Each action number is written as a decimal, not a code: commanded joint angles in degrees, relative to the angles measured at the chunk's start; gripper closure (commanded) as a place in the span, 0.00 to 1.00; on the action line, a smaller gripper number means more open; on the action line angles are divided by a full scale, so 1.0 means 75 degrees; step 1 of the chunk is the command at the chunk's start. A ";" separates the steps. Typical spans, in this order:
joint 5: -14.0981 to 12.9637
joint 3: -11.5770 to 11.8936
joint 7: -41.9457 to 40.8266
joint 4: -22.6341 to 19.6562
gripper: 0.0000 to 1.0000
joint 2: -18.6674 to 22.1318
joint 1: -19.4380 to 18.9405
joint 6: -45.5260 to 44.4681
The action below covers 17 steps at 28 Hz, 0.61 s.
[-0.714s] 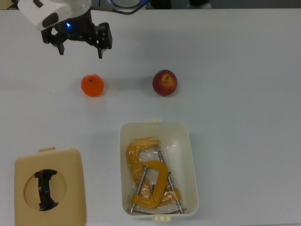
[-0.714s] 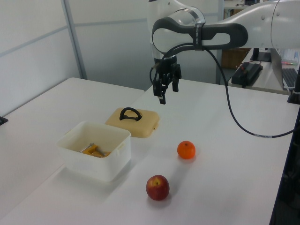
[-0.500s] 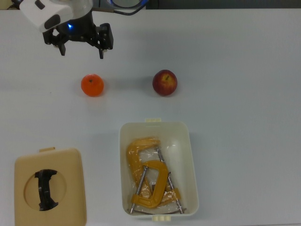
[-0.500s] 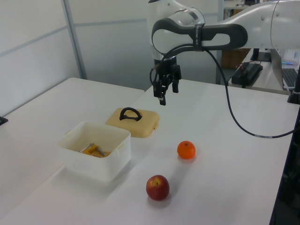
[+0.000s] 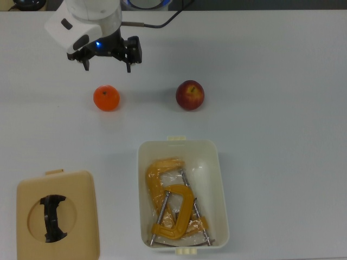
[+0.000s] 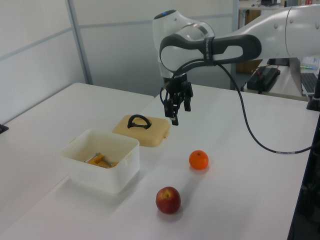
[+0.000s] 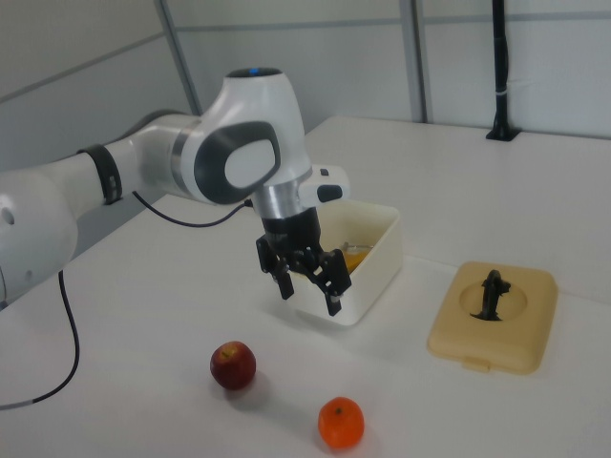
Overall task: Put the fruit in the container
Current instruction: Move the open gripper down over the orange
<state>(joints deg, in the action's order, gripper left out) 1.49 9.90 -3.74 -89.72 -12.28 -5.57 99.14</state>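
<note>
Hovering unit: you see the gripper (image 5: 107, 66) above the table (image 5: 282, 108), pointing down, beyond the orange as the top view shows it.
Fingers: you find the fingers (image 7: 333, 298) spread wide apart with nothing between them; the right view shows the clear gap best.
Orange: you see the orange (image 5: 106, 98) resting on the table, just below the gripper in the top view and apart from it; in the left view (image 6: 198, 160) it lies to the lower right of the gripper (image 6: 174, 111).
Apple: you see the dark red apple (image 5: 190, 95) on the table, well to the top view's right of the orange.
Container: you see the cream-white container (image 5: 222, 189) standing open, nearer the top view's bottom edge than both fruits; neither fruit is inside it.
Container contents: you see yellow-orange C-clamps (image 5: 172, 208) lying in it.
Lid: you see the tan lid (image 5: 81, 216) with its black handle (image 5: 53, 218) lying flat at the top view's lower left, apart from the container.
</note>
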 commanded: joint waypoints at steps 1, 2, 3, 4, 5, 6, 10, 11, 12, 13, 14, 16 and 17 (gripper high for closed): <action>0.0036 0.0016 0.0182 -0.1770 0.00 0.1003 -0.0078 0.1357; 0.0047 -0.0007 0.0229 -0.1981 0.00 0.1085 -0.0090 0.1556; 0.0094 -0.0054 0.0311 -0.2308 0.00 0.1156 -0.0206 0.1813; 0.0118 -0.0055 0.0358 -0.2381 0.00 0.1145 -0.0253 0.1874; 0.0164 -0.0066 0.0393 -0.2428 0.00 0.1145 -0.0277 0.1921; 0.0200 -0.0066 0.0440 -0.2452 0.00 0.1133 -0.0289 0.1933; 0.0340 -0.0066 0.0557 -0.2744 0.00 0.1133 -0.0347 0.2096; 0.0375 -0.0066 0.0616 -0.2838 0.00 0.1133 -0.0348 0.2213; 0.0410 -0.0066 0.0709 -0.2908 0.00 0.1133 -0.0348 0.2330; 0.0527 -0.0078 0.0884 -0.3048 0.00 0.1133 -0.0348 0.2575; 0.0621 -0.0078 0.0955 -0.3119 0.00 0.1110 -0.0336 0.2682; 0.0762 -0.0066 0.1038 -0.3213 0.00 0.1074 -0.0336 0.2858; 0.0820 -0.0066 0.1050 -0.3260 0.00 0.1063 -0.0336 0.2928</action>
<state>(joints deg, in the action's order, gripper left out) 4.92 9.04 1.45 -109.58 -6.12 -7.58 116.71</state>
